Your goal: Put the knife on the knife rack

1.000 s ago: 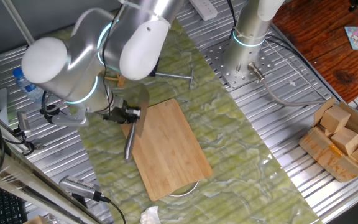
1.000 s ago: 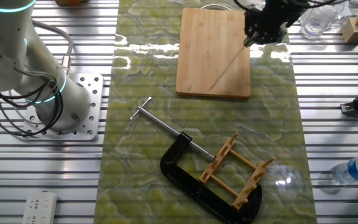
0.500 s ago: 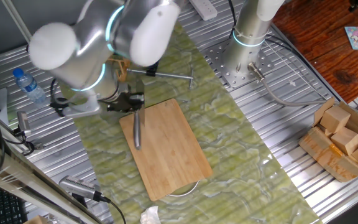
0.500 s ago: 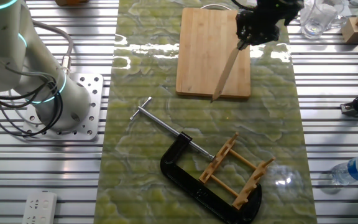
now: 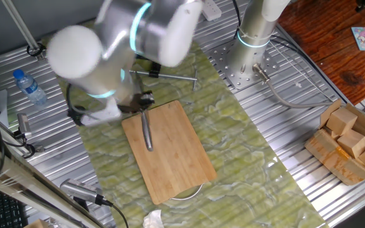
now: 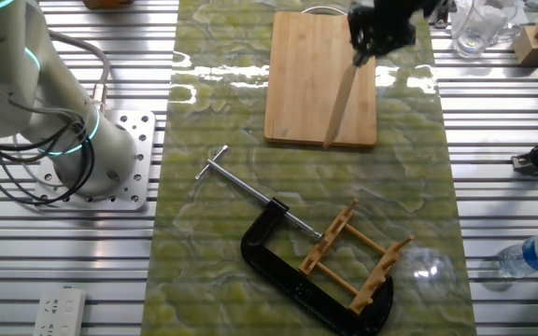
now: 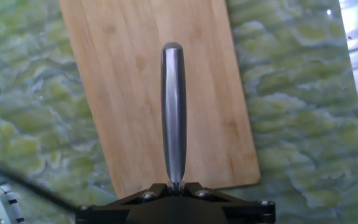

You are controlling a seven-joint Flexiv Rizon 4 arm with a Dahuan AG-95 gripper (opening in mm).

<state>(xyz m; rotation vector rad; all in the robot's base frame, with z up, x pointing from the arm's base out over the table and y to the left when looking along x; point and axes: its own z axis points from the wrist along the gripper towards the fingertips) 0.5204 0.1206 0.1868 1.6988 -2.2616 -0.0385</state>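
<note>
I hold the knife [image 7: 173, 112] pinched in my gripper [image 7: 174, 186], fingers pressed onto it right where the blade meets the handle. In the hand view the slim silver handle runs straight away from my fingers, its rounded end over the middle of the bamboo cutting board [image 7: 117, 93]; the blade itself is hidden behind my hand there. The knife [image 5: 147, 130] is lifted above the board [image 5: 176, 164], not lying on it. In one fixed view its long axis runs along the board's length, the handle pointing toward the board's middle. From the other fixed view the knife [image 6: 341, 98] shows the flat of its blade as a broad strip, slanting from my gripper [image 6: 364, 56] near the board's far right corner down to the board's near edge [image 6: 292, 93].

My arm [image 5: 116, 44] reaches over the far end of the board, blurred by motion, with the wrist bent down so the fingers point nearly straight down.

The knife rack [image 6: 358, 257] stands well apart from the knife, on the green marbled mat [image 6: 213, 233] near the front of the table, its light dowel pegs upright. A black C-clamp [image 6: 292, 271] wraps around its low frame, the clamp's metal screw rod [image 6: 246, 187] reaching out toward the board. A plastic water bottle [image 5: 29, 87] stands on the ribbed metal table [image 5: 284, 126] beside the mat.
</note>
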